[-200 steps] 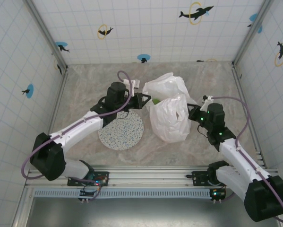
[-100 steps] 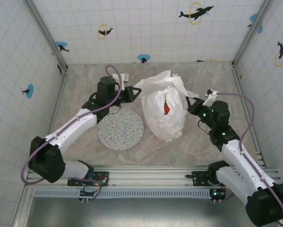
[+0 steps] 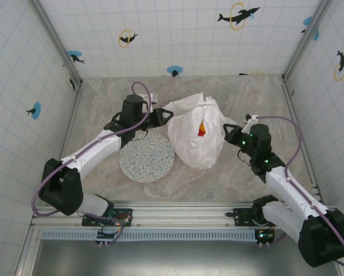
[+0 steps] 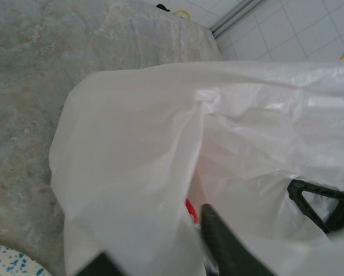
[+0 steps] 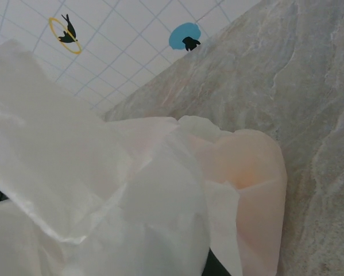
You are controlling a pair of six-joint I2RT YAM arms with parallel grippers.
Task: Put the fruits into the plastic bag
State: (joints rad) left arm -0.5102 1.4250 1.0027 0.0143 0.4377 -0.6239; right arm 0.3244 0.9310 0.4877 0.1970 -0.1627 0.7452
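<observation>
Top external: we see plastic bag (image 3: pixel 196 146) standing upright, w/ fruits (image 3: pixel 201 127) inside it. On its right edge, right gripper (image 3: pixel 234 135) is pinched shut; left gripper (image 3: pixel 167 115) at opp. edge, finger gap we can't tell.

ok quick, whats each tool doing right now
left tool: cannot tell, tips at the plastic bag's other edge
right tool: closed on the plastic bag's edge
</observation>
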